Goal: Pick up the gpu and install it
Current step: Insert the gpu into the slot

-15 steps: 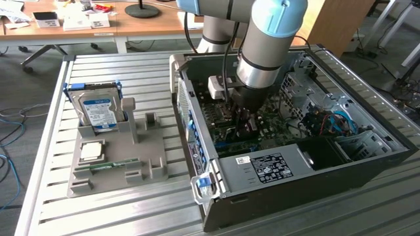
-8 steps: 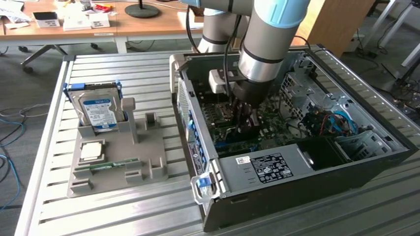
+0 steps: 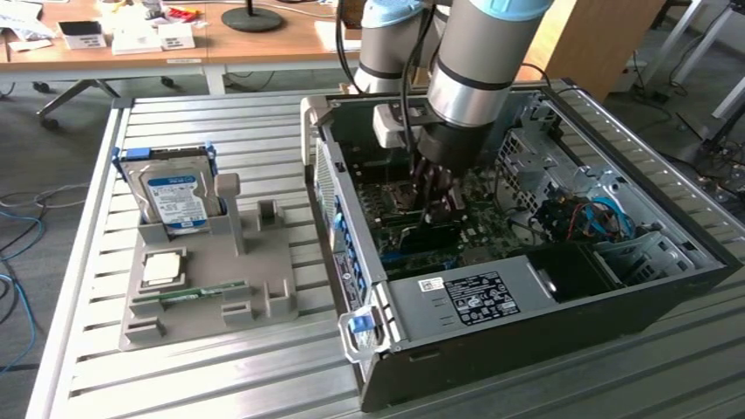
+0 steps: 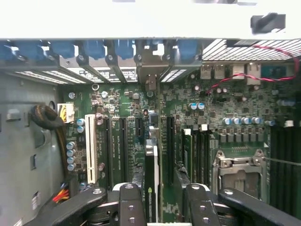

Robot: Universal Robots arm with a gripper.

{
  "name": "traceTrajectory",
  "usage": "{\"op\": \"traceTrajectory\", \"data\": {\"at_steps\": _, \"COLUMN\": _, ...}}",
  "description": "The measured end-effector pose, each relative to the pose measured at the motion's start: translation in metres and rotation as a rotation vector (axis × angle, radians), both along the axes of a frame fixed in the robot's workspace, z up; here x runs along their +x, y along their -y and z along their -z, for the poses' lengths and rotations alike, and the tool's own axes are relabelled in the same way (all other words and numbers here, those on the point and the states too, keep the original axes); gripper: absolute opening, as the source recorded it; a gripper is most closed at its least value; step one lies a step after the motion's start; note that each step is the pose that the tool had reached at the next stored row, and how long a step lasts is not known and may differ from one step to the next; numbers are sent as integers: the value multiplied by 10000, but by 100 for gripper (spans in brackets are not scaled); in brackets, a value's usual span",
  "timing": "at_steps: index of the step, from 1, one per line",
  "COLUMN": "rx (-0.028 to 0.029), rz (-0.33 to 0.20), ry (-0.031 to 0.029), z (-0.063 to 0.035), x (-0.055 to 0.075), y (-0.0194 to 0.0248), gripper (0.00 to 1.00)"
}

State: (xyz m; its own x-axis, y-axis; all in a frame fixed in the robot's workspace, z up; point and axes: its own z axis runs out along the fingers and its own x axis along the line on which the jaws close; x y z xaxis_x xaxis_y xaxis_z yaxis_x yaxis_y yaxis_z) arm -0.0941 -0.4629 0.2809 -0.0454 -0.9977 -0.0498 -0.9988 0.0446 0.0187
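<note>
While inside the case (image 3: 652, 288) | tool (image 4: 160, 197) straddles gpu (image 4: 151, 188) edge-on | slots close alongside

Mostly metal and plastic here, matt overall.
My hand (image 4: 160, 207) is matt black plastic; gpu (image 4: 151, 179) edge dark with silver strip; case (image 3: 652, 288) black metal; surface (image 3: 233, 375) ribbed pale metal; holder (image 3: 198, 288) dull grey plastic.

Open PC case (image 3: 652, 288) w/ motherboard (image 4: 188, 103), hard drive (image 3: 177, 194) on grey holder (image 3: 198, 292), slatted table (image 3: 209, 384)
</note>
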Motion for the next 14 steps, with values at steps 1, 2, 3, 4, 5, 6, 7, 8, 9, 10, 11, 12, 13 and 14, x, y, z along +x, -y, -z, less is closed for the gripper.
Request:
{"op": "traceTrajectory", "data": {"at_steps": 1, "rx": 9, "rz": 0, "ry": 0, "z": -31, "x": 0, "y": 0, "gripper": 40}}
{"op": "traceTrajectory", "data": {"at_steps": 2, "rx": 15, "rz": 0, "ry": 1, "z": -59, "x": 0, "y": 0, "gripper": 40}}
{"op": "traceTrajectory", "data": {"at_steps": 3, "rx": 17, "rz": -1, "ry": 0, "z": -84, "x": 0, "y": 0, "gripper": 40}}
{"op": "traceTrajectory", "data": {"at_steps": 4, "rx": 20, "rz": -1, "ry": 0, "z": -109, "x": 0, "y": 0, "gripper": 40}}
{"op": "traceTrajectory", "data": {"at_steps": 5, "rx": 20, "rz": -1, "ry": 0, "z": -129, "x": 0, "y": 0, "gripper": 40}}
{"op": "traceTrajectory", "data": {"at_steps": 6, "rx": 20, "rz": 0, "ry": 0, "z": -150, "x": 0, "y": 0, "gripper": 40}}
{"op": "traceTrajectory", "data": {"at_steps": 7, "rx": 20, "rz": -1, "ry": 0, "z": -172, "x": 0, "y": 0, "gripper": 40}}
{"op": "traceTrajectory", "data": {"at_steps": 8, "rx": 21, "rz": 0, "ry": 0, "z": -194, "x": 0, "y": 0, "gripper": 40}}
{"op": "traceTrajectory", "data": {"at_steps": 9, "rx": 23, "rz": -1, "ry": 1, "z": -213, "x": 0, "y": 0, "gripper": 40}}
{"op": "traceTrajectory", "data": {"at_steps": 10, "rx": 23, "rz": 0, "ry": 0, "z": -223, "x": 0, "y": 0, "gripper": 40}}
{"op": "traceTrajectory", "data": {"at_steps": 11, "rx": 25, "rz": -1, "ry": 1, "z": -224, "x": 0, "y": 0, "gripper": 40}}
{"op": "traceTrajectory", "data": {"at_steps": 12, "rx": 25, "rz": -1, "ry": 2, "z": -224, "x": 0, "y": 0, "gripper": 40}}
{"op": "traceTrajectory", "data": {"at_steps": 13, "rx": 25, "rz": 0, "ry": 2, "z": -224, "x": 0, "y": 0, "gripper": 40}}
{"op": "traceTrajectory", "data": {"at_steps": 14, "rx": 24, "rz": 0, "ry": 1, "z": -224, "x": 0, "y": 0, "gripper": 40}}
